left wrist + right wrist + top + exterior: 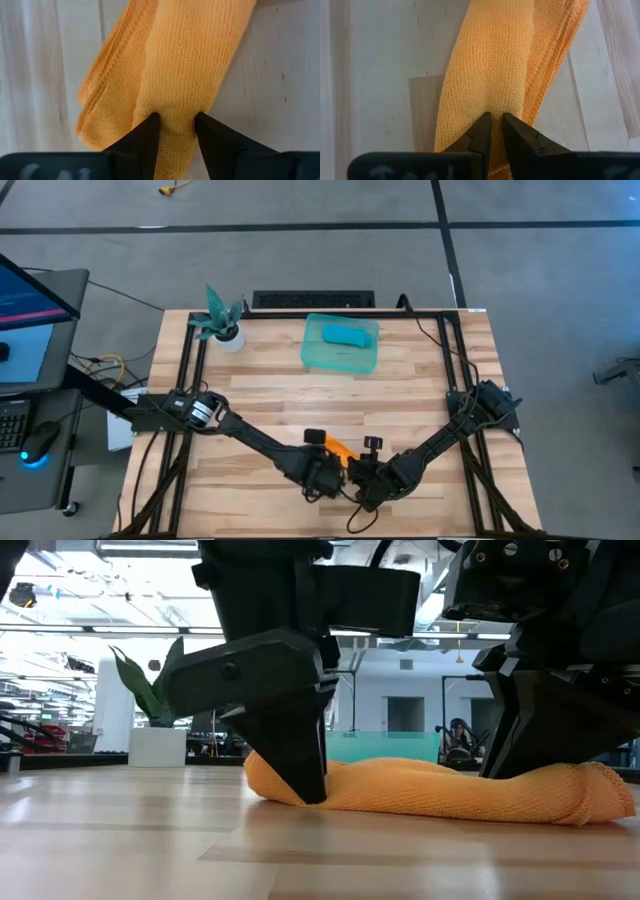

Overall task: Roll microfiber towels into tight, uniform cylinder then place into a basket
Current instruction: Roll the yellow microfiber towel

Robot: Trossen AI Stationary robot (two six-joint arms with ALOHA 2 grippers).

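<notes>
At table's front edge, orange towel (pixel 341 448) (rolled), both pincers pinching

Two dark, near-black jointed arms are seen in the lower half of the overhead frame: the left arm (pixel 250 437) carries a silver-grey cylindrical joint, and black cables are looped below both. Wedge-shaped black fingers (pixel 145 135) are shown at the bottom of the wrist frames.

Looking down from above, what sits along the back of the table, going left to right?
Small white pot with a teal plant → black keyboard-like bar → green basket holding the rolled turquoise towel.
</notes>
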